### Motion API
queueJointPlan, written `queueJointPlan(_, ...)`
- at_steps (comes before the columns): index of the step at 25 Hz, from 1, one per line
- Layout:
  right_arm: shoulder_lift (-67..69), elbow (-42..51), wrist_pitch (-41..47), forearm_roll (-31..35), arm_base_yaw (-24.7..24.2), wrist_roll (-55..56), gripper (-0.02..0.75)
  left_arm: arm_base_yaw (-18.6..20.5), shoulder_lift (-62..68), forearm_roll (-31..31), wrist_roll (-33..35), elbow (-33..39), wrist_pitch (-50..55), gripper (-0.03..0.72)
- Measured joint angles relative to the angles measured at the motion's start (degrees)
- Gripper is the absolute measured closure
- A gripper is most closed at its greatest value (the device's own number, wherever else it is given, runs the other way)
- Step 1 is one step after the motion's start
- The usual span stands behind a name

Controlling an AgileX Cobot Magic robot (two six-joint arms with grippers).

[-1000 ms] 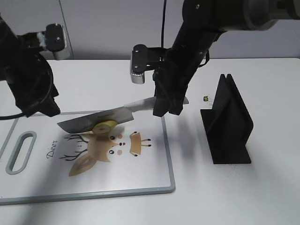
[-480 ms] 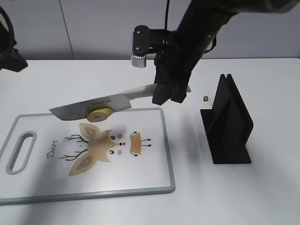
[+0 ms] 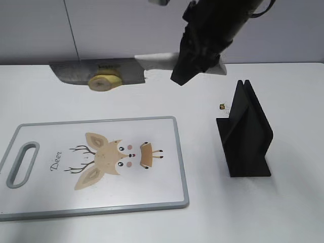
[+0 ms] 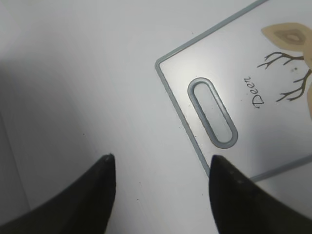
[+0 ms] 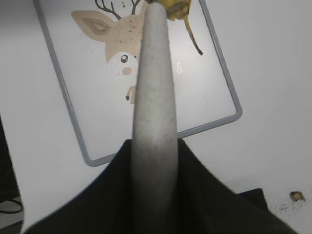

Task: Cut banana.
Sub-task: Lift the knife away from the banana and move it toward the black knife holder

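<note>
My right gripper (image 3: 195,63) is shut on the grey handle of a knife (image 3: 101,72) and holds it high above the table, blade pointing left. A yellow banana piece (image 3: 105,82) clings to the blade's side. In the right wrist view the knife handle (image 5: 154,97) runs up between the fingers (image 5: 114,195), with the banana piece (image 5: 175,7) at the top edge. The cutting board (image 3: 152,187) with a deer picture lies below, bare of banana. My left gripper (image 4: 161,163) is open and empty above the table, beside the board's handle slot (image 4: 213,111). It is out of the exterior view.
A black knife stand (image 3: 245,132) stands upright to the right of the board. A small dark crumb (image 3: 222,106) lies on the white table behind the stand. The cutting board's corner (image 5: 229,109) shows under the knife in the right wrist view.
My right arm has lifted the knife well up off the board, with the banana piece stuck to the blade. The left arm has drawn away out of the exterior view.
</note>
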Motion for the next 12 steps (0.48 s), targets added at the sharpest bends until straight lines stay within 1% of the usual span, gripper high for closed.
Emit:
queueJointPlan(4,-3.78,1.01,1.63,-0.06,0.00,7.40,0.576,0.00,-5.77,1.34,-4.01,2.69,0.21,0.099)
queueJointPlan(7,-8.46,5.41,1.41,-0.11,0.00,10.47,0.576,0.00,-12.56,0.96,-4.76,6.81,0.27,0.099)
queueJointPlan(12,-18.36,15.87,-4.99,-0.11,0.00,15.99,0.576,0.00,-26.21,-2.82,-4.97,16.27,0.41,0.099)
